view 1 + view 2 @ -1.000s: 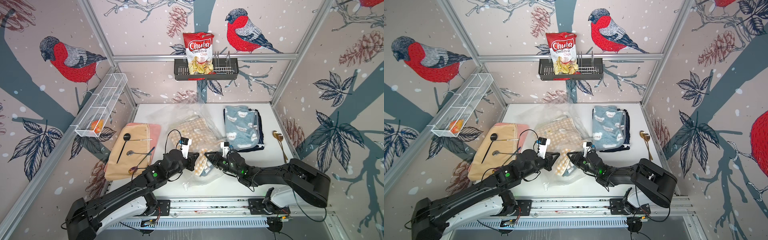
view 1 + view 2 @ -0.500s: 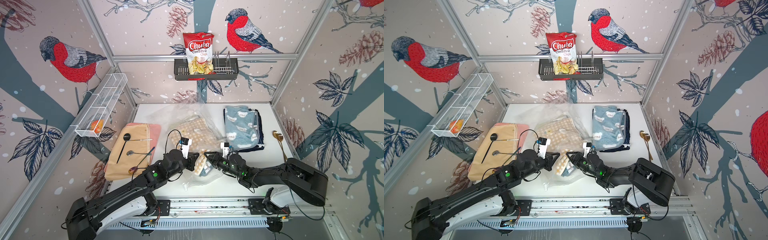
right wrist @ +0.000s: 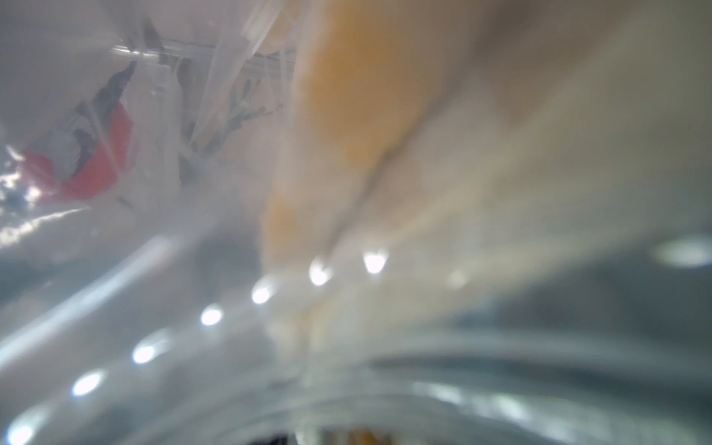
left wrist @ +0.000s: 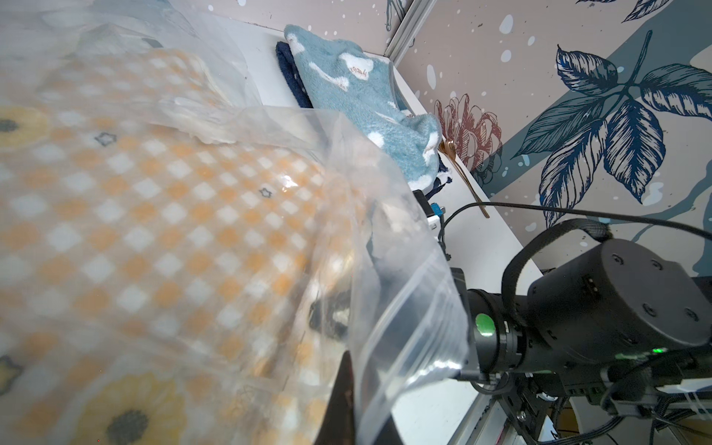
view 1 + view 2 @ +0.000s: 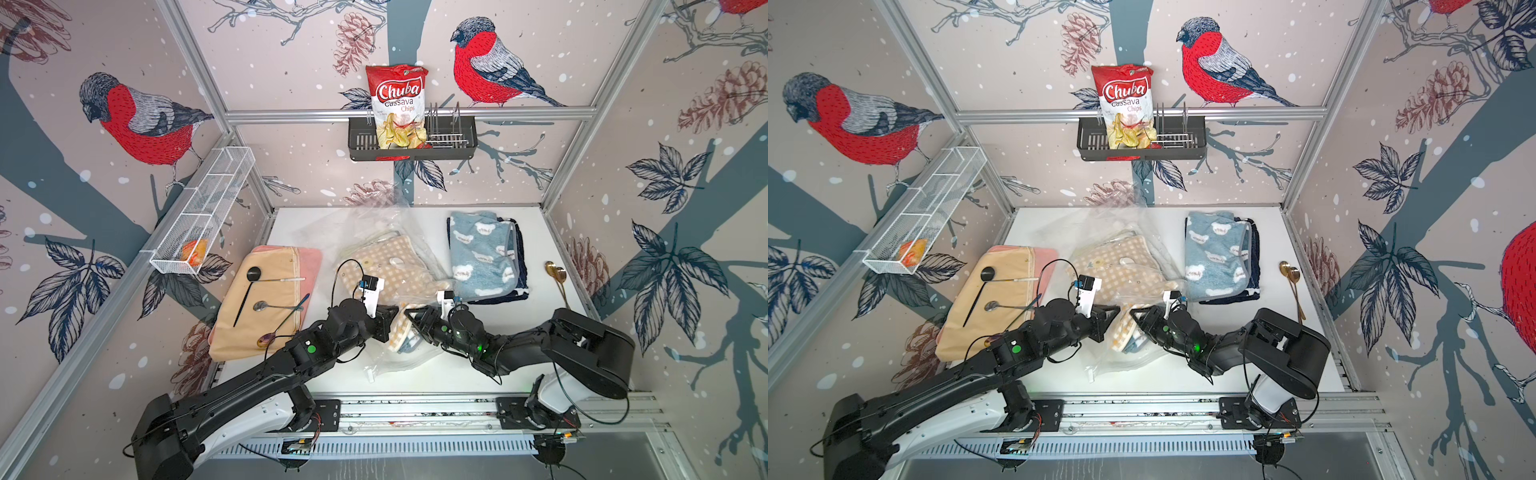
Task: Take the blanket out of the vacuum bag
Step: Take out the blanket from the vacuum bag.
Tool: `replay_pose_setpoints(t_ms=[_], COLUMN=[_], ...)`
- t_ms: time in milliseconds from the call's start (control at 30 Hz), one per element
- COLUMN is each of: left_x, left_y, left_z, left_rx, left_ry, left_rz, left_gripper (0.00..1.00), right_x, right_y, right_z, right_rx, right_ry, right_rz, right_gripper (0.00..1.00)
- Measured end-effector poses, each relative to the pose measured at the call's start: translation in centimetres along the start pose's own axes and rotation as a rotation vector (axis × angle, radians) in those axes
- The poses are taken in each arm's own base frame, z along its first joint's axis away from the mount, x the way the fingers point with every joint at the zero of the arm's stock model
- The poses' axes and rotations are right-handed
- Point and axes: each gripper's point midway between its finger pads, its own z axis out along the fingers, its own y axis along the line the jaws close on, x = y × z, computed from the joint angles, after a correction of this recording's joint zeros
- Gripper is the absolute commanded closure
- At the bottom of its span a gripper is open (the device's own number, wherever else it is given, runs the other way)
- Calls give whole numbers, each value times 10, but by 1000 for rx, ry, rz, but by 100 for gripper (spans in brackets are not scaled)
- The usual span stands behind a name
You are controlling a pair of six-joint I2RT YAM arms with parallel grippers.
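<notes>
Right end effector (image 5: pixel 409 318) jaws widened vs. a sec ago, arm barely shifted.
Left end effector (image 5: pixel 395 318) closed tight at mouth of large clear crinkly plastic vacuum bag (image 5: pixel 388 253), mid white table (image 5: pixel 419 372); orange-checked blanket (image 5: pixel 390 270) mostly inside, near end poking out btwn both end effectors.

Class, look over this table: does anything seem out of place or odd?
Three spoons lie on a folded peach cloth rather than on the table. The blanket is still partly inside the crumpled vacuum bag.
</notes>
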Motion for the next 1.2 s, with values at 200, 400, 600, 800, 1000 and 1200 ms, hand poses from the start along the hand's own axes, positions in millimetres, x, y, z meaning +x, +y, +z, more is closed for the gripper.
replay_pose_setpoints(t_ms=[200, 400, 600, 800, 1000, 1200], left_x=[0, -3, -3, -4, -5, 1], left_y=[0, -2, -2, -2, -3, 1], left_z=[0, 0, 0, -1, -3, 1], left_rx=[2, 9, 10, 13, 16, 12], left_ry=[-3, -15, -16, -21, -26, -19], left_rz=[0, -1, 0, 0, 0, -1], left_gripper=[100, 100, 100, 100, 100, 100], right_x=[-1, -2, -5, 0, 6, 8], right_y=[18, 67, 65, 35, 15, 12], right_z=[3, 5, 8, 1, -9, -11], right_rx=[-44, -132, -99, -30, 9, 15], right_ry=[-3, -25, -40, -38, -28, -28], right_rz=[-7, -65, -95, -88, -70, -53], right_gripper=[54, 55, 54, 46, 44, 36])
